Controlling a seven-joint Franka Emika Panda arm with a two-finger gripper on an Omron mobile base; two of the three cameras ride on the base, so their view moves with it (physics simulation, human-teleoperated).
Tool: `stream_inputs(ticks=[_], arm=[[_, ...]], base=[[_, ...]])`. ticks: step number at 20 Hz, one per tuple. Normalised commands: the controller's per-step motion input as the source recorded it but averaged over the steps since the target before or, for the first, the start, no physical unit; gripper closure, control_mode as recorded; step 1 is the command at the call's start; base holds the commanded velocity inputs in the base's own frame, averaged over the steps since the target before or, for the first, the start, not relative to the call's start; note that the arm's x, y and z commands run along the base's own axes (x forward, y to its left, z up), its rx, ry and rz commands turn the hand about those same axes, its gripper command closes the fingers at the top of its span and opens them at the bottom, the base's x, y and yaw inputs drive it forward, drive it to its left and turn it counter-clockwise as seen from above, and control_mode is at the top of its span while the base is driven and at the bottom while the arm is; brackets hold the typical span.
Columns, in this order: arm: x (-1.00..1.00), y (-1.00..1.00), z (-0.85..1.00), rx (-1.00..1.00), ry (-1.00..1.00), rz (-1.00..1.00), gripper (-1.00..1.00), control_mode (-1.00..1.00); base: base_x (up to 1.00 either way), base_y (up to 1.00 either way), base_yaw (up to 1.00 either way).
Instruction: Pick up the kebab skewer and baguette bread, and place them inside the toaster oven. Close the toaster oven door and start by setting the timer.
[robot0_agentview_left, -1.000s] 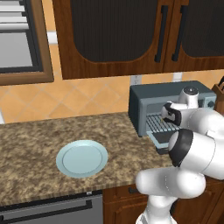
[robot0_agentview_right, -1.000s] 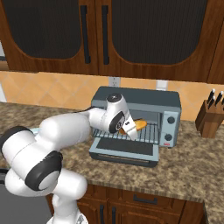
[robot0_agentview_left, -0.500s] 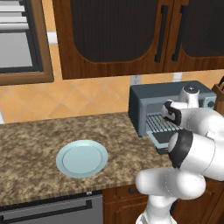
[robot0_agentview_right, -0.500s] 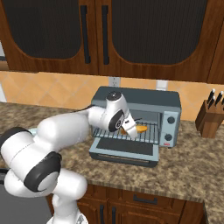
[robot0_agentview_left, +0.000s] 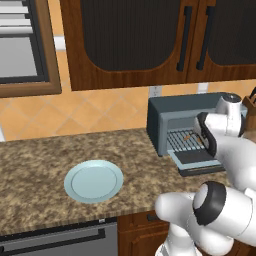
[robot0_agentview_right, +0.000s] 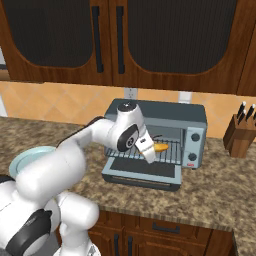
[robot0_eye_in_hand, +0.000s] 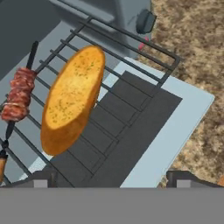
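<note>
**Bread on the rack, gripper free: back out, then shut the door**

Bread (robot0_eye_in_hand: 72, 98) is lying on the wire rack (robot0_eye_in_hand: 113, 94) of the toaster oven (robot0_agentview_right: 165, 131), with the skewer (robot0_eye_in_hand: 17, 94) just beside it on the same rack. Gripper (robot0_eye_in_hand: 109, 177) is hanging over the front of the rack with its two finger tips standing wide apart and nothing between them. Door (robot0_eye_in_hand: 168, 131) is lying flat and open on the bench (robot0_agentview_right: 200, 192), glass facing up.

My read: both items are loaded, so the step in hand is clearing the arm and closing the door.

How I'd run it:
- Pull the gripper straight back along the door's length before any lift or swing. The bread is angled across the wires and looks easy to nudge.
- The rack is looking pulled forward over the door. Hard to tell from these views how far, so check that it slides back in or it could block closing.
- Go under the door's far edge or catch its handle, then push up in an arc about the hinge, not straight in.
- Keep the fingers clear of the knobs (robot0_agentview_right: 195, 136) on the oven's right side until the door is seated; the timer comes after.

Plate (robot0_agentview_left: 93, 180) on the bench is well apart and not a concern.
</note>
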Motion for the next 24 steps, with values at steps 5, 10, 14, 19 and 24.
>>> stream_inputs(ticks=[5, 10, 14, 19, 24], arm=[[-0.36, 0.01, -0.21, 0.00, 0.17, 0.00, -1.00, -1.00], [-0.18, 0.00, -0.38, 0.00, 0.14, 0.00, -1.00, -1.00], [-0.08, 0.00, -0.37, 0.02, 0.13, 0.00, -1.00, -1.00], [0.00, 0.00, -0.21, 0.03, 0.09, 0.00, -1.00, -1.00], [0.01, 0.00, -0.12, 0.02, 0.03, 0.00, -1.00, -1.00]], base=[[0.00, 0.00, 0.00], [0.00, 0.00, 0.00], [0.00, 0.00, 0.00], [0.00, 0.00, 0.00], [0.00, 0.00, 0.00]])
